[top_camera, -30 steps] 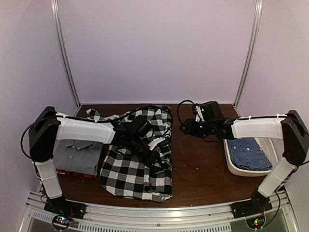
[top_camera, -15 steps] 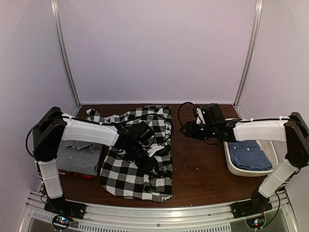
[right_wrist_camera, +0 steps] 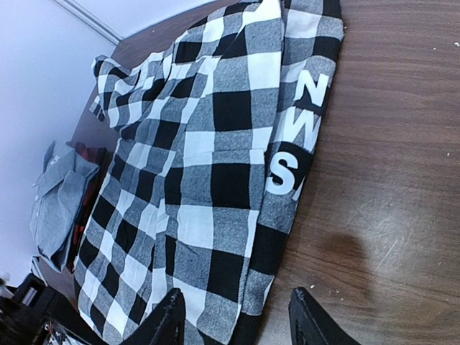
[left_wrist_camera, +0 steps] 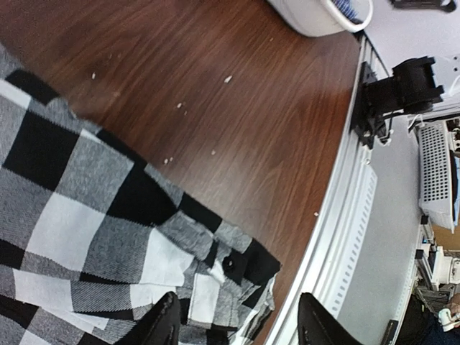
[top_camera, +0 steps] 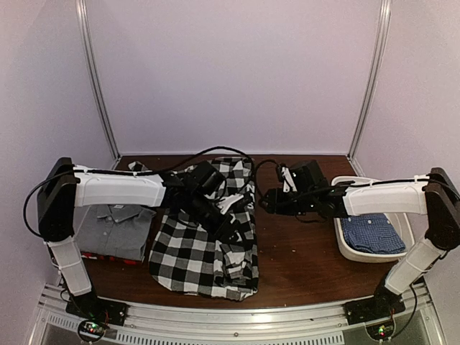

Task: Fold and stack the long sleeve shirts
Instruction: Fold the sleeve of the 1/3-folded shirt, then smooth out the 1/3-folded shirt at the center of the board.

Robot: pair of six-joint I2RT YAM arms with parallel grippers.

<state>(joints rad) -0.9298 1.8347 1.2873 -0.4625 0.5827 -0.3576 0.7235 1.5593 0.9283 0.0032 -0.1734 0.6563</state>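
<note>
Grey cloth, folded into a neat rectangle with its collar showing, lies well to the left of my left jaws. This is the grey shirt (top_camera: 115, 228), resting on the red-black shirt (top_camera: 108, 256), of which only a strip shows.

Under my left jaws spreads the black-and-white check shirt (top_camera: 194, 251), a soft, thick weave, limp and rumpled. These jaws stand wide with nothing between them, and a buttoned corner (left_wrist_camera: 233, 269) is bunched in layers just below. I judge that closing here could pinch several layers at once and drag the fold askew. That corner also lies near the front rim, where slack cloth could slip over.

My right jaws are likewise parted and empty, above the bare surface (right_wrist_camera: 388, 180) of dark, smooth wood grain. Just left of them runs the shirt's edge with its white-lettered band (right_wrist_camera: 295, 136). Wood this slick offers little hold, so a tug from one side might slide the whole shirt instead of creasing it.

Right of my right jaws sits the white tub (top_camera: 345, 248), hard, glossy and oval, with the blue fine-checked shirt (top_camera: 370, 233) inside. A careless swing of that arm could knock its rim.
</note>
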